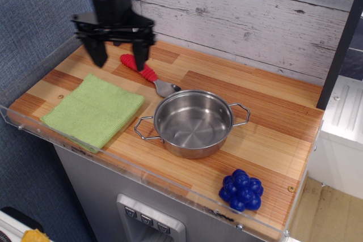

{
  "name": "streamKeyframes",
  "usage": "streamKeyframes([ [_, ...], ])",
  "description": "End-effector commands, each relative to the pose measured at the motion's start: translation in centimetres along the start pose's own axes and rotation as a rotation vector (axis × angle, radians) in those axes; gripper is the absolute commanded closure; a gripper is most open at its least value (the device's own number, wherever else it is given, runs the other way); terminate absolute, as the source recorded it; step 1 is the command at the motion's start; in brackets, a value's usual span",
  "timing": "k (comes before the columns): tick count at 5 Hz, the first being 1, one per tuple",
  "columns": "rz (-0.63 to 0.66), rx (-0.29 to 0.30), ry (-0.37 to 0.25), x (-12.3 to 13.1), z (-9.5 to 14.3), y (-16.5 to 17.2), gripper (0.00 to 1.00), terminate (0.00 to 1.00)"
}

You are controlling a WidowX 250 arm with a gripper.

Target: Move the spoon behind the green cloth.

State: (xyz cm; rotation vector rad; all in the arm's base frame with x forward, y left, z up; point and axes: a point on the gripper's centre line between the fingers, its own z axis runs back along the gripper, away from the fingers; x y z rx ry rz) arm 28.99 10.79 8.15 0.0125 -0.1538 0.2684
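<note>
The spoon (148,75) lies flat on the wooden counter behind the right part of the green cloth (93,110). Its red ribbed handle points back left and its metal bowl lies next to the pot's rim. My gripper (118,59) hangs open and empty above the counter, just left of the spoon's handle and behind the cloth. One finger (139,56) stands in front of the handle's middle.
A steel pot (194,122) with two handles stands mid-counter, right of the cloth. A blue bumpy ball (242,190) sits near the front right corner. A clear plastic rim (51,63) borders the counter's left and front edges. A plank wall (255,21) rises behind.
</note>
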Motion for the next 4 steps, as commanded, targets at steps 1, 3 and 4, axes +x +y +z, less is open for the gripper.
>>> streamKeyframes([
  [1, -0.078, 0.093, -0.019, -3.6, 1.0, 4.7, 0.0, 0.0],
  [3, -0.005, 0.133, -0.001, -6.0, 1.0, 7.7, 0.0, 0.0],
  [4, -0.005, 0.133, -0.001, -6.0, 1.0, 7.7, 0.0, 1.0],
])
